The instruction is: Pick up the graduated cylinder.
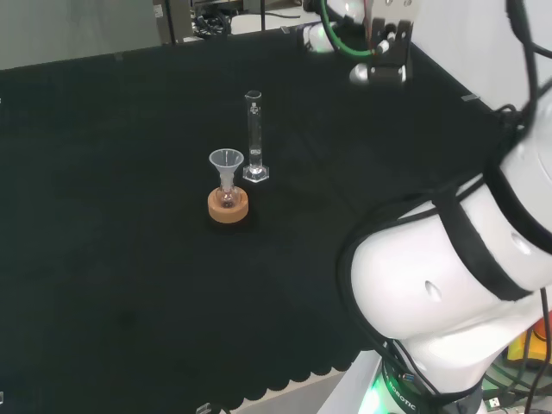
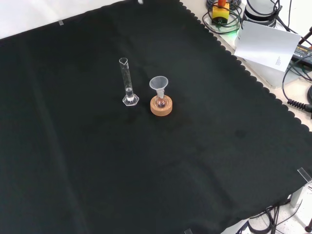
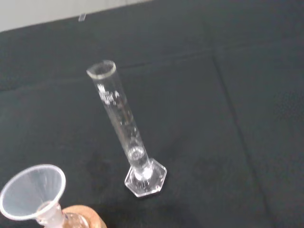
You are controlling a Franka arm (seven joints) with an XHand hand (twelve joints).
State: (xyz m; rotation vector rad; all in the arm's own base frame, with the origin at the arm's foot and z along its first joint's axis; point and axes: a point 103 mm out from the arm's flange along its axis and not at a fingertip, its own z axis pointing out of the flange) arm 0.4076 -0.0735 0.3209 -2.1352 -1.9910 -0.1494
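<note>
Standing upright on the black-clothed tabletop (image 2: 73, 156), the tall clear glass graduated cylinder (image 1: 254, 138) waits just beside a cork-ringed flask with funnel (image 1: 227, 185) — untouched. Approach comes first; the hand is empty, though whether it is open I cannot tell.

We see the clear graduated cylinder (image 1: 254, 138) (image 2: 127, 82) (image 3: 124, 127) upright on its hexagonal foot, standing free on the cloth, spout at the rim.

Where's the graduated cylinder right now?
The graduated cylinder stands upright on the black cloth, left of the funnel-topped flask on its cork ring in the front view, apart from it.
</note>
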